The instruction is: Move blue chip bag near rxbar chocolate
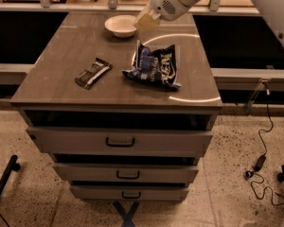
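Note:
The blue chip bag (154, 65), crinkled dark-blue foil with white lettering, lies on the wooden table top (61, 60) right of centre. The rxbar chocolate (93, 73), a small dark bar with a white stripe, lies a short gap to the bag's left. My gripper (146, 21) hangs above the bag's far end, just right of the white bowl. It is closed and empty, with a gap between it and the bag.
A white bowl (120, 25) stands at the back of the table, close to the gripper. The table top sits over a cabinet with three drawers (120, 142). Cables (260, 162) lie on the floor at the right.

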`<state>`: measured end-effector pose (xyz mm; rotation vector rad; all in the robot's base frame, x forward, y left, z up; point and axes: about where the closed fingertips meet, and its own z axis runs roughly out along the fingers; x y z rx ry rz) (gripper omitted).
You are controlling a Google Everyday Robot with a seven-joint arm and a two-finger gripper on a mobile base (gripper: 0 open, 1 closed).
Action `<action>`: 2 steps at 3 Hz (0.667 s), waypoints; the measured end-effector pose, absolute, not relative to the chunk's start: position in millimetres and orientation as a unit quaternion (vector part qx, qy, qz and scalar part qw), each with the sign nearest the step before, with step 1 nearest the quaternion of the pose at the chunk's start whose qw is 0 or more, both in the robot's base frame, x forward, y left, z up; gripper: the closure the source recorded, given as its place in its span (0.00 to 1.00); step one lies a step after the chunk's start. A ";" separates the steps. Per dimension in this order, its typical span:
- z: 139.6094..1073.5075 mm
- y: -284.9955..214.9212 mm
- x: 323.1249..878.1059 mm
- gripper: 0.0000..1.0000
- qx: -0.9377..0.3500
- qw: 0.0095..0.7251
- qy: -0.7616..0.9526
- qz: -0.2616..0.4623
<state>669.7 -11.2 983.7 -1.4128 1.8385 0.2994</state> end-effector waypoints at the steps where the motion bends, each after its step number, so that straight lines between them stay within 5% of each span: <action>1: 981.2 2.6 680.6 1.00 -0.557 0.390 0.723 0.123; 2: 976.0 -28.1 692.3 0.74 -0.540 0.382 0.746 0.078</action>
